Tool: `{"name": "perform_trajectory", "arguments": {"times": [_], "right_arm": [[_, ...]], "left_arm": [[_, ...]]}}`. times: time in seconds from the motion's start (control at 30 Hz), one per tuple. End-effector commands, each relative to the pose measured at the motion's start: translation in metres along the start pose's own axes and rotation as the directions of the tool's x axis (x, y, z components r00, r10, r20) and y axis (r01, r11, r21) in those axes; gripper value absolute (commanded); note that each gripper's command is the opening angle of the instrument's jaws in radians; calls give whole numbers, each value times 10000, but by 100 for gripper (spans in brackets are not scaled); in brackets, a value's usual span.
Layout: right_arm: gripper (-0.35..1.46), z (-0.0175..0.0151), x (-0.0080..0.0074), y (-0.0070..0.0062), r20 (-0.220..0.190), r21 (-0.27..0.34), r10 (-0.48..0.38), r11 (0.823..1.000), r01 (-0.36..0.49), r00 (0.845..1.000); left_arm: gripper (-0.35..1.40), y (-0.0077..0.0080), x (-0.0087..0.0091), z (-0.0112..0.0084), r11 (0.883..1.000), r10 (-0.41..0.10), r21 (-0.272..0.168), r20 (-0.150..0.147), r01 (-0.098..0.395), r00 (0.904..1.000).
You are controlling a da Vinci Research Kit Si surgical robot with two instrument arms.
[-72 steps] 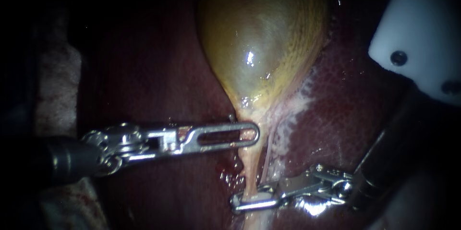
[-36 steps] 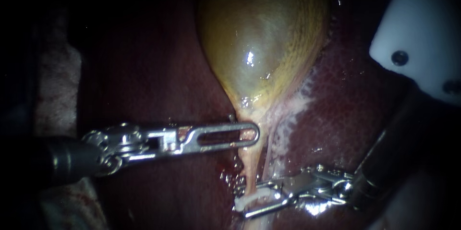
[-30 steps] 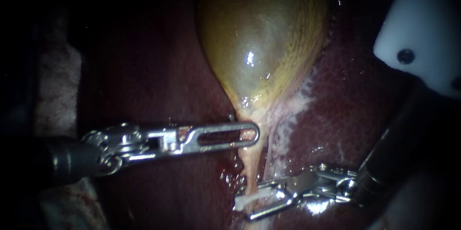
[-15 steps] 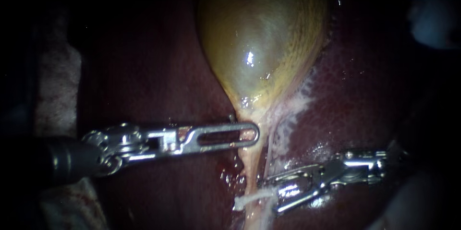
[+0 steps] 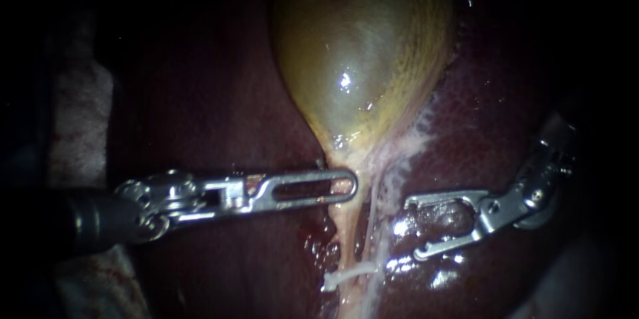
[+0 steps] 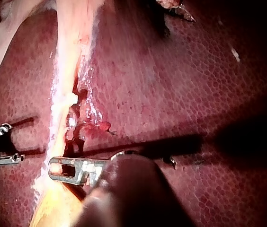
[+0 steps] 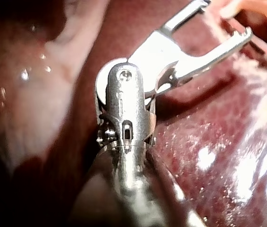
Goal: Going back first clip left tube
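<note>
Right instrument (image 5: pixel 413 228): jaws standing spread, gripping nothing. Clip (image 5: pixel 346 274): sitting on the left tube (image 5: pixel 346 242), just ahead of the tips and clear of them, with the tube running crosswise to the jaws. Left instrument (image 5: pixel 346 187): pinching the gallbladder neck (image 5: pixel 343 156).

The gallbladder (image 5: pixel 359 59) sits upper centre on the liver (image 5: pixel 219 92); the tube (image 5: pixel 346 226) runs down from it to lower centre, the clip (image 5: pixel 349 274) across it there. From the frame's left the left instrument (image 5: pixel 343 186) reaches the tube; the right instrument (image 5: pixel 414 226) lies right of it, apart.
</note>
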Motion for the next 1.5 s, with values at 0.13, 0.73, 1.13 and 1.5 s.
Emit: {"name": "perform_trajectory", "arguments": {"times": [0.13,0.73,1.13,1.5], "right_arm": [[51,-1,9,4,-292,-11,-118,9999,117,9995],[51,-4,9,3,-316,-2,-134,9999,134,9994],[51,-4,9,3,-321,-1,-135,9999,135,9994],[51,-4,8,3,-327,-1,-136,9999,136,9994]], "left_arm": [[-35,-7,-1,2,10000,39,-13,-10,-39,10000],[-35,-45,-3,24,9998,216,5,-100,-216,9997],[-35,-69,-11,44,9994,357,44,-204,-356,9992],[-35,-71,-12,46,9993,369,49,-213,-368,9991]]}}
